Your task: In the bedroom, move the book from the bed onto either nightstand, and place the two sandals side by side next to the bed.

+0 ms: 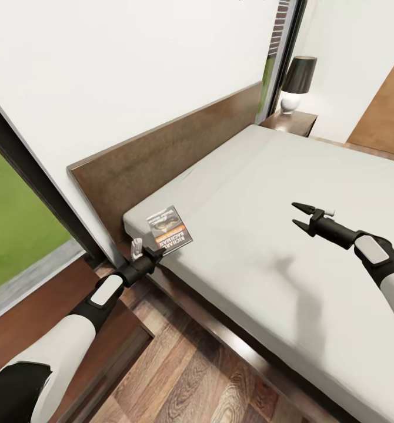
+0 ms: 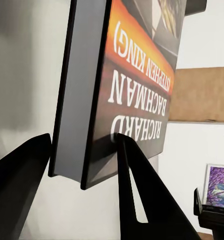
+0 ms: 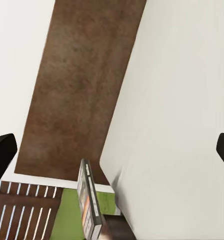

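Note:
The book (image 1: 169, 228), with a dark cover and white lettering, is at the corner of the off-white mattress of the bed (image 1: 267, 194), beside the brown headboard (image 1: 162, 153). My left gripper (image 1: 152, 252) is shut on the book's near edge. In the left wrist view, its black fingers (image 2: 142, 200) clamp the book (image 2: 137, 85) from both sides. My right gripper (image 1: 300, 216) hangs open above the middle of the mattress. The right wrist view has the book (image 3: 88, 205) edge-on at the mattress corner. The two sandals are out of view.
One nightstand (image 1: 292, 122) with a black-shaded lamp (image 1: 297, 79) stands at the bed's far side. Another dark brown nightstand (image 1: 38, 320) lies under my left arm. A tall window (image 1: 14, 229) onto grass is at the left. Wood-plank floor (image 1: 209, 376) runs along the bed frame.

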Tool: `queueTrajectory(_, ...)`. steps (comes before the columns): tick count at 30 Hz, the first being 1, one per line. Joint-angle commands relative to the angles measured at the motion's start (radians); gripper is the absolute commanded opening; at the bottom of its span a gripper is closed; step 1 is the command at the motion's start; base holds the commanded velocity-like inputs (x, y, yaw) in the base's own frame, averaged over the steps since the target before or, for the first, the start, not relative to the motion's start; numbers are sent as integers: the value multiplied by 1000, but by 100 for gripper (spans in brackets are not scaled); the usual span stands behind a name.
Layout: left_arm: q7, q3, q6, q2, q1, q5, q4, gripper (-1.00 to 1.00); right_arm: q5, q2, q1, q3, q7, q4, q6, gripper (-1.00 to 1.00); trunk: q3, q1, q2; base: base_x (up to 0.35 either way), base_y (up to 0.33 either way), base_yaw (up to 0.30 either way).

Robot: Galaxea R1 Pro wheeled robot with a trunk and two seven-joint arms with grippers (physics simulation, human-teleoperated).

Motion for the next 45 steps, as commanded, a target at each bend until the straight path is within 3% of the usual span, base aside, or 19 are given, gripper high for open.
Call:
queueTrajectory(1, -1, -5, 3, 1, -1, 10, 0, -100, -10, -1, -1, 8, 1, 3, 3, 100, -1, 0, 0, 0, 0, 0)
queueTrajectory(33, -1, -10, 6, -8, 2, 12, -30, -100, -14, -1, -1, 7, 3, 23, 7, 100, 39, 0, 0, 0, 0, 0)
queueTrajectory(45, -2, -12, 6, -4, 13, 11, -33, -100, -17, 7, 1, 8, 23, 82, 5, 100, 58, 0, 0, 0, 0, 0)
